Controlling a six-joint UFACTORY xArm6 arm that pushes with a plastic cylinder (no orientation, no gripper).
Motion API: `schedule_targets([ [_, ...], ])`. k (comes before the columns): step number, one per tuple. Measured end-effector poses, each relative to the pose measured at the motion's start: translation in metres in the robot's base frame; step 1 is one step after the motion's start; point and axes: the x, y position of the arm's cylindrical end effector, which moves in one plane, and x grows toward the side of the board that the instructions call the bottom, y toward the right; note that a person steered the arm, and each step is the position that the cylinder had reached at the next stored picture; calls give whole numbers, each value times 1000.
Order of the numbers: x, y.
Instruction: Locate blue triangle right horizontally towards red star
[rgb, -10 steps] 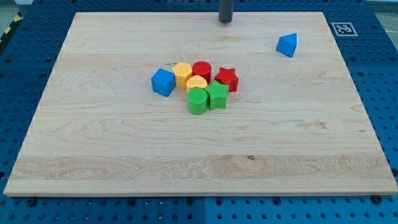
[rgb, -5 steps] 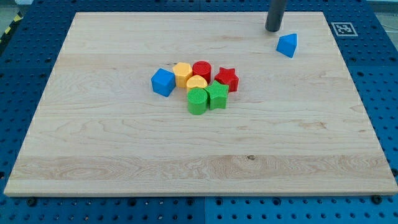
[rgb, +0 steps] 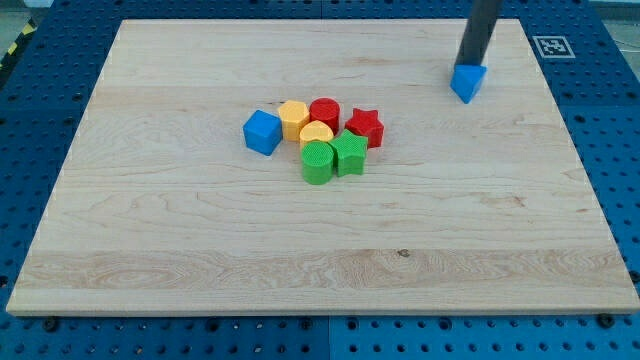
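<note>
— Where does my tip (rgb: 469, 66) sit?

— At the view's upper right, at the lower end of a straight dark rod that comes down from the top edge. It has no jaws, so it holds nothing; the end stands right at the top back edge of the blue triangle (rgb: 468, 82), and appears to touch it.

— And the triangle itself?

— A small wedge-shaped block in matte blue, alone near the board's top right corner, well apart from the others.

— The others?

— A tight cluster left of centre. The red star (rgb: 365, 127) is on the cluster's right side, with ridged faces. Just left of it is a red cylinder (rgb: 324, 112), then a yellow hexagon-like block (rgb: 293, 118). A second yellow block (rgb: 316, 134), rounded, sits in the middle. Below are a green cylinder (rgb: 317, 162) and a green star-like block (rgb: 349, 154), side by side. A blue cube (rgb: 262, 132) stands at the left end, just beside the yellow one.

— The surface?

— A pale wooden board (rgb: 200, 240) with lengthwise grain and one small dark knot low down. It rests on a blue perforated table (rgb: 30, 110). A black-and-white marker tag (rgb: 550, 46) lies by the board's top right corner.
</note>
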Motion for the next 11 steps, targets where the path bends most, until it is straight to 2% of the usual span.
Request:
schedule_targets([
  [3, 58, 28],
  [7, 81, 29],
  [9, 8, 38],
  [11, 15, -1],
])
